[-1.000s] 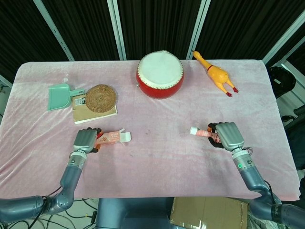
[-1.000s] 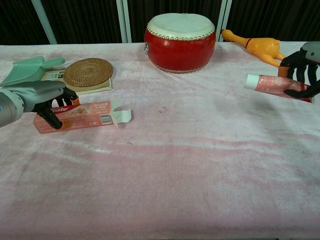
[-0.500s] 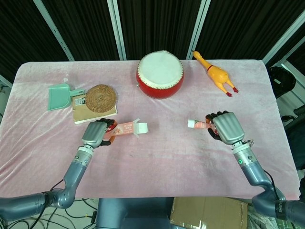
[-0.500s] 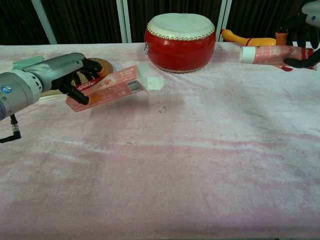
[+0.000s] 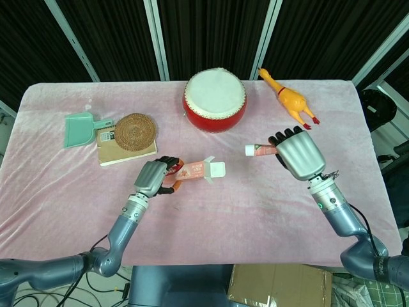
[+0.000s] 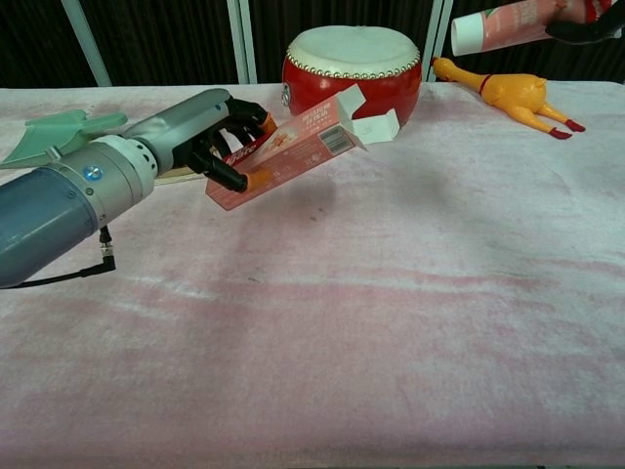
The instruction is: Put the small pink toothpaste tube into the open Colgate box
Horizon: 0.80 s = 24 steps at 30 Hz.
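Black curtains are hanging behind a surface (image 5: 211, 211) draped in pink cloth. The left hand (image 5: 152, 178) is gripping the Colgate box (image 5: 195, 171) by its closed end and lifting it clear of the cloth above the middle of the surface, tilted, with the open end and its white flaps pointing toward the right edge. The right hand (image 5: 296, 153) is holding the small pink toothpaste tube (image 5: 257, 150) in closed fingers, also raised off the cloth nearer the right edge, its white cap aiming toward the box's open end; tube and box are lying well apart. In the chest view the tube (image 6: 498, 25) is showing at the top right, while the hand itself is mostly cut off there. A red drum (image 5: 215, 99) is sitting near the far edge, a yellow rubber chicken (image 5: 289, 98) is lying toward the far right corner, and a woven coaster (image 5: 135, 131) is resting on a book (image 5: 115, 152) beside a green dustpan (image 5: 78, 128) toward the left edge.
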Motion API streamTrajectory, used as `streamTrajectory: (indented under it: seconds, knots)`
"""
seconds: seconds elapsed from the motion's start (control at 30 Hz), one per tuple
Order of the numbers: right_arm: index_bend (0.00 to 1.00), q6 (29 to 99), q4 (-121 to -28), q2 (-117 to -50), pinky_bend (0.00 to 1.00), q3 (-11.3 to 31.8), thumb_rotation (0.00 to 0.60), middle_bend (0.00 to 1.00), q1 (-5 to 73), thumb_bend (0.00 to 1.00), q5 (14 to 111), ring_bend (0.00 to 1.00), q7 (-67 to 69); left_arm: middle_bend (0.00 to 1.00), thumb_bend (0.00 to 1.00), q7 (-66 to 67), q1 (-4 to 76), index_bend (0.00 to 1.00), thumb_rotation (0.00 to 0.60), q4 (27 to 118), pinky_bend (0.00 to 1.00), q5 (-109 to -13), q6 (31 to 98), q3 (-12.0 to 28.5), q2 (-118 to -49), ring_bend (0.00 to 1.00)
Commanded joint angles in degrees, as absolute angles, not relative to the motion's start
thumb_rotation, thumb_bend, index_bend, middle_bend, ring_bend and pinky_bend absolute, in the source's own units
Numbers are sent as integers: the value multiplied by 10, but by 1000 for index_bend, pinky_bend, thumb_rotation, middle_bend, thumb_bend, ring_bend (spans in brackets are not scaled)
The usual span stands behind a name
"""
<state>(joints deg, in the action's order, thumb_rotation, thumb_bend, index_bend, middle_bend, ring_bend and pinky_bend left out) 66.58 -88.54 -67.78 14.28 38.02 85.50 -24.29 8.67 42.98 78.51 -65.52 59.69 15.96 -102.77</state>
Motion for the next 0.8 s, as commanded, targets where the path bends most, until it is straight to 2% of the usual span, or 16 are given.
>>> streamTrajectory:
  seconds: [0.03, 0.33, 0.8]
  knots:
    - [673, 666, -897, -671, 559, 144, 600, 594, 391, 410, 870, 524, -262, 340, 463, 85, 437, 417, 600, 790, 402, -647, 603, 174, -1043, 257]
    - [673, 660, -908, -660, 559, 139, 600, 595, 404, 409, 890, 523, -289, 335, 462, 70, 444, 411, 600, 791, 402, -639, 619, 197, -1066, 256]
    - [673, 655, -914, -656, 560, 130, 600, 595, 414, 410, 905, 523, -306, 335, 462, 64, 448, 410, 600, 794, 401, -627, 616, 204, -1075, 256]
